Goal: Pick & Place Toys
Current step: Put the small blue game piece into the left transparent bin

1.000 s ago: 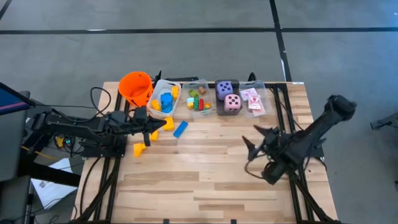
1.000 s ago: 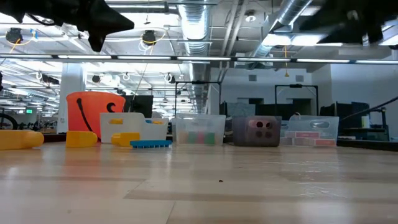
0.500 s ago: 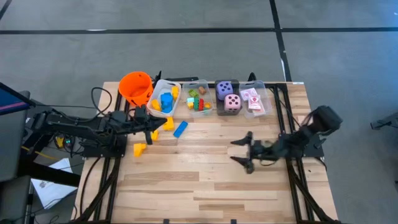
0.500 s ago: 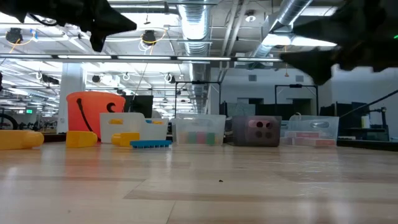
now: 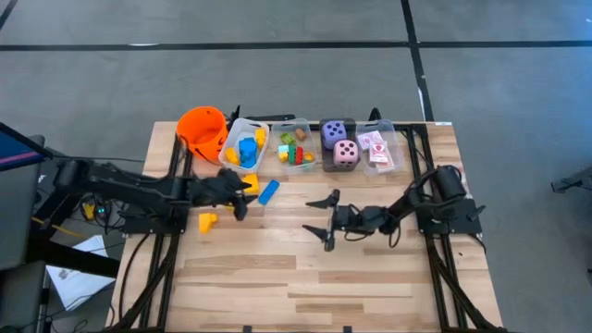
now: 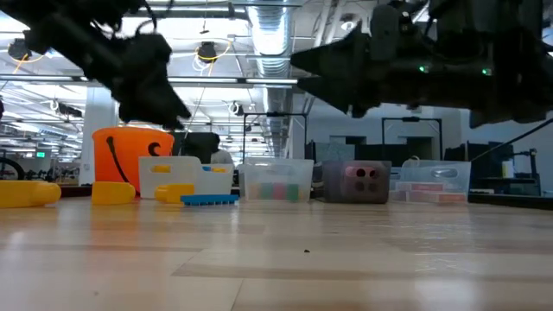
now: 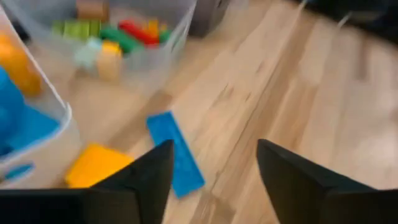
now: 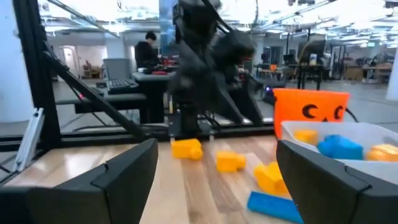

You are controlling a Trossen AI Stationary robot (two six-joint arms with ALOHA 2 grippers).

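From table height the bins blur the toys inside. Overhead, the flat blue block (image 5: 268,191) lies loose beside the left gripper (image 5: 242,199); both grippers, right gripper (image 5: 320,218) mid-table, stand spread, empty.

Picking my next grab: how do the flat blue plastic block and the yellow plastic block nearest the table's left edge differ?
The flat blue plastic block is long, thin and lies slanted just before the bins; the yellow plastic block is chunkier and sits farther from them. The left gripper hovers open beside the blue one, not the yellow. Both lie loose on the table.
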